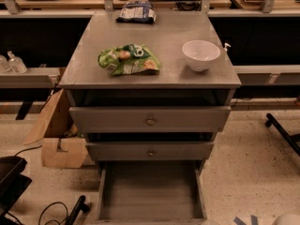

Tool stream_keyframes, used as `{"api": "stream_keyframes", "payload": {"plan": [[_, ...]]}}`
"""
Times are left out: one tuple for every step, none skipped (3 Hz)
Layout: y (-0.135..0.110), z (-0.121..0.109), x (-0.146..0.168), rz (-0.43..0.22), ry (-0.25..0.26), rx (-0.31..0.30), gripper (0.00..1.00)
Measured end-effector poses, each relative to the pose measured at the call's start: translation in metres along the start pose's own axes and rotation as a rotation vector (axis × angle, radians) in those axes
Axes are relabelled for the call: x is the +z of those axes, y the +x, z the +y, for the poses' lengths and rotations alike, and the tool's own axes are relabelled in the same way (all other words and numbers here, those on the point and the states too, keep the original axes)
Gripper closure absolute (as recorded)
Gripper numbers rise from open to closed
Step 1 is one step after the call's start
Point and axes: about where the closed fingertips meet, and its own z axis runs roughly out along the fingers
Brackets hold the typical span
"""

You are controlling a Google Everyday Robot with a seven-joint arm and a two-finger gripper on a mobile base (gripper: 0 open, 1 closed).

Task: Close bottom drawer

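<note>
The grey cabinet (150, 78) has three drawers. The bottom drawer (151, 191) is pulled far out towards me, and its shallow grey tray is open and empty. Its front panel and knob lie at the bottom edge of the camera view and are cut off. The top drawer (150, 119) and the middle drawer (150, 151) stand slightly out, each with a small brass knob. My gripper just shows at the bottom right corner of the view.
On the cabinet top lie a green snack bag (129, 59), a white bowl (200, 55) and a blue packet (136, 11). A cardboard box (58, 137) stands to the left. A black object (11, 184) and cables lie at the lower left. A chair leg (283, 132) is on the right.
</note>
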Motion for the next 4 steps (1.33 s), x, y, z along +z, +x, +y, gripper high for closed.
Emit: {"api": "stream_keyframes", "payload": {"plan": [[0.001, 0.003, 0.000, 0.000, 0.001, 0.000, 1.00], [-0.001, -0.017, -0.004, 0.006, 0.024, -0.011, 1.00], [-0.001, -0.016, -0.004, 0.006, 0.024, -0.011, 1.00], [-0.012, -0.052, -0.006, 0.009, 0.056, -0.021, 1.00]]}}
